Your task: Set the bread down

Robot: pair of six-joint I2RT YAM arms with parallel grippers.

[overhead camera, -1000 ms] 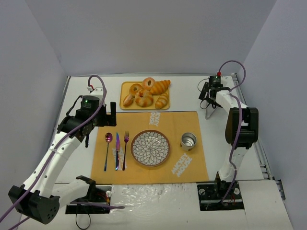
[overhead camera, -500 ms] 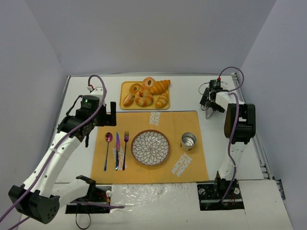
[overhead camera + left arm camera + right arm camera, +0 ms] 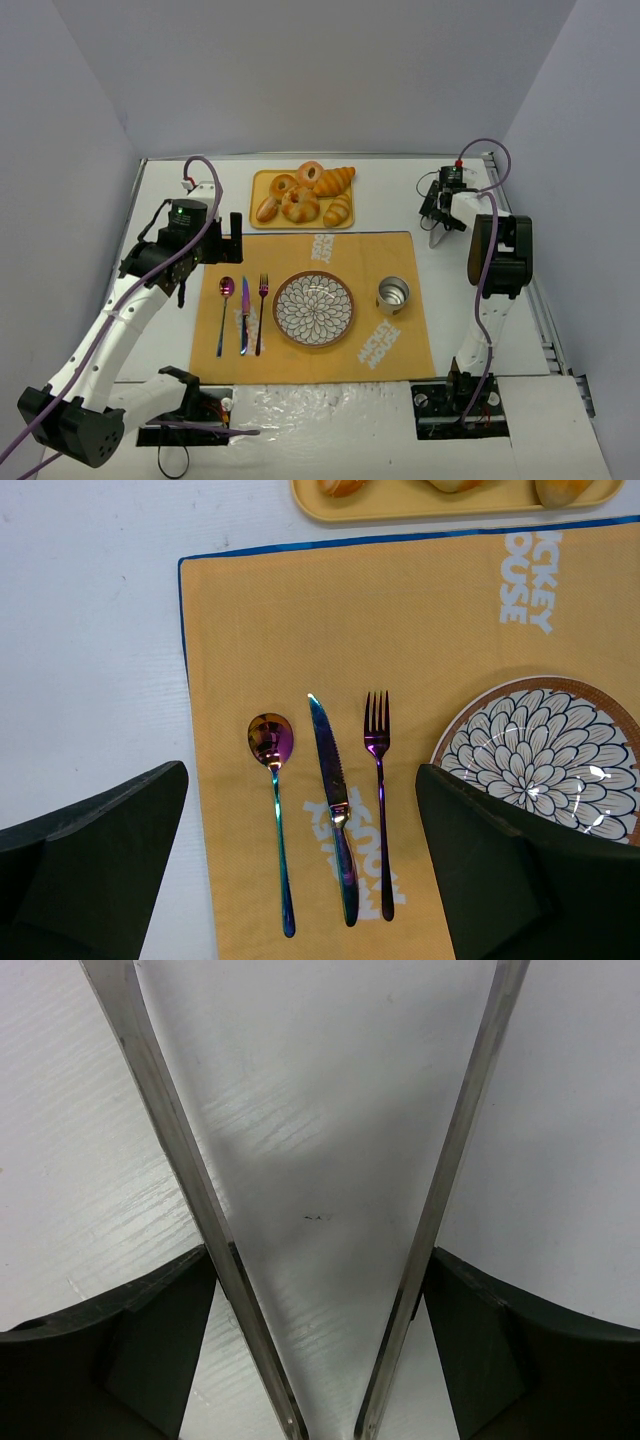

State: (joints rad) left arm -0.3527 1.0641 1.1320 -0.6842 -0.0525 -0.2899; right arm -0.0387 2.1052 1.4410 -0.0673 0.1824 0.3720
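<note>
Now left hand (image 3: 300, 775) spread over placemat's (image 3: 430, 630) left edge; right hand (image 3: 320, 1290) clamps tongs (image 3: 172, 1140).

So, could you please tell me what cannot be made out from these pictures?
Left wrist: the bread tray is cut off by the top edge; a finger of the left pincer hides part of the plate.
Right wrist: the tips of the tongs run off the top edge.
Top external: the inside of the cup is too small to read.
</note>
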